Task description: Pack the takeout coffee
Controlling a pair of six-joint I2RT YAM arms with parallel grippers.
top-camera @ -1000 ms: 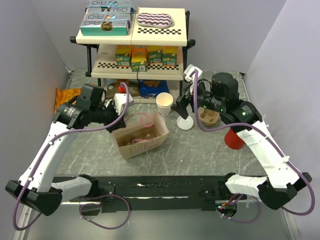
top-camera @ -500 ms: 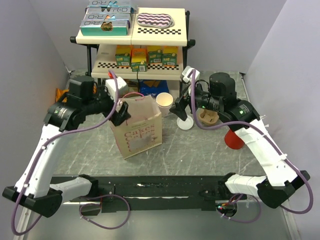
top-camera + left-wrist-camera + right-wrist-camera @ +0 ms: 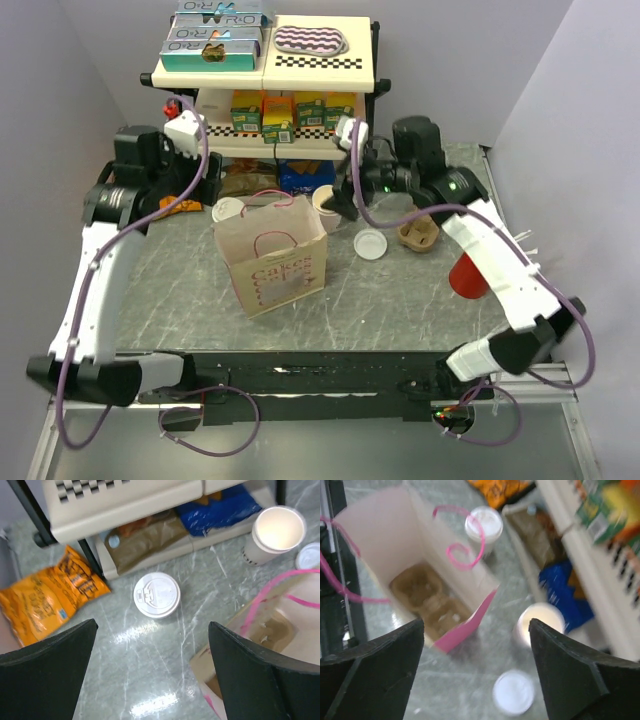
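Takeout coffee [image 3: 157, 594] stands near the bag [image 3: 270, 262]; left tool [image 3: 152, 630] and right tool [image 3: 476, 625] agape.

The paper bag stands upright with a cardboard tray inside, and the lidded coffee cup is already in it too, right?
Not quite: the lidded coffee cup stands on the table outside the paper bag, as the left wrist view shows. The bag is upright, with the cardboard tray inside.
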